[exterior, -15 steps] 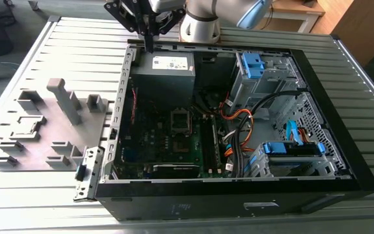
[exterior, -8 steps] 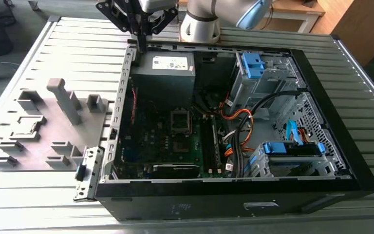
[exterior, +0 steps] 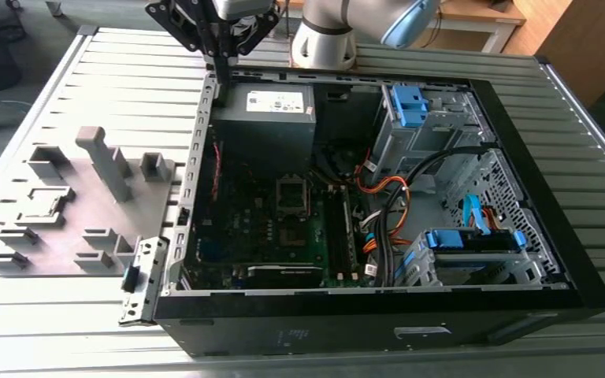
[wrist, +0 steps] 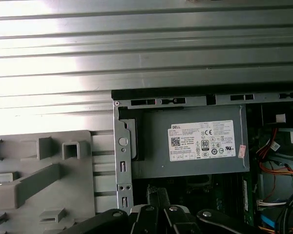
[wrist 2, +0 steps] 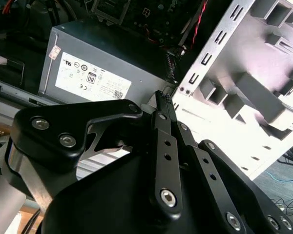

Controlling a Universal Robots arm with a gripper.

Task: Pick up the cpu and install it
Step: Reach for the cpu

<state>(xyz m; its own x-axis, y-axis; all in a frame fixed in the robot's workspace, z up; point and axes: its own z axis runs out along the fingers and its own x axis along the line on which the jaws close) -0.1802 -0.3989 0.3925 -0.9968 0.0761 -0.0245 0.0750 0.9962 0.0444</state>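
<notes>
In the exterior view, the open computer case [exterior: 554, 236] lies on the slatted tabletop [exterior: 61, 323]. A grey tray [exterior: 145, 213] of raised blocks lies just beside it on the exterior view's left. The end effector [exterior: 217, 88] hangs above the case's far-left corner, over the power supply [exterior: 265, 118]. It is well apart from the metal-framed socket [exterior: 292, 193] in the middle of the motherboard. The cpu is too small to tell from the tray's grey. A flat square recess [exterior: 46, 203] on the tray's left part looks the likeliest seat for it, though that is a guess.

In the second wrist view, the end effector [wrist 2: 162, 97] is clenched, its two black fingers [wrist 2: 166, 146] running together until the tips all but meet. Nothing can be made out between them and they touch nothing. The power supply [wrist 2: 102, 63] and the tray [wrist 2: 224, 53] lie below them.

In the first wrist view, the end effector [wrist: 157, 196] sits above the case's far-left corner. The power supply [wrist: 185, 146] is on one side of it, the tray [wrist: 78, 195] on the other, and bare tabletop [wrist: 136, 48] lies beyond.

By my reading the pick-up is not yet done and the work is at the approach stage. Grasping so thin a chip calls for spread fingers, brought squarely down over its edges.
</notes>
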